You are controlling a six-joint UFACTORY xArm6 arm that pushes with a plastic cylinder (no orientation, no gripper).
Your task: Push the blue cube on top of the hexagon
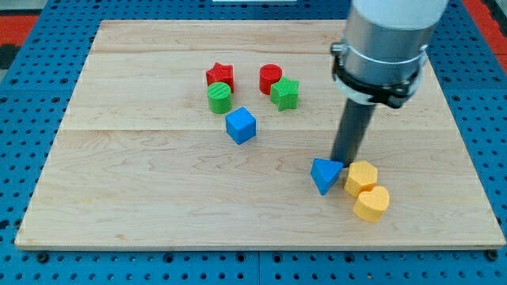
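Note:
The blue cube point(241, 125) sits near the middle of the wooden board point(158, 206). The yellow hexagon point(361, 176) lies at the view's lower right, with a yellow heart-shaped block point(371, 203) touching it just below. A blue triangular block point(325, 174) lies right beside the hexagon on its left. My tip point(342, 161) is down on the board just above the blue triangle and left of the hexagon, far to the right of the blue cube.
A red star point(220, 76) and a green cylinder point(219, 99) sit above the cube. A red cylinder point(270, 78) and a green star point(285, 93) lie to their right. The board rests on a blue pegboard.

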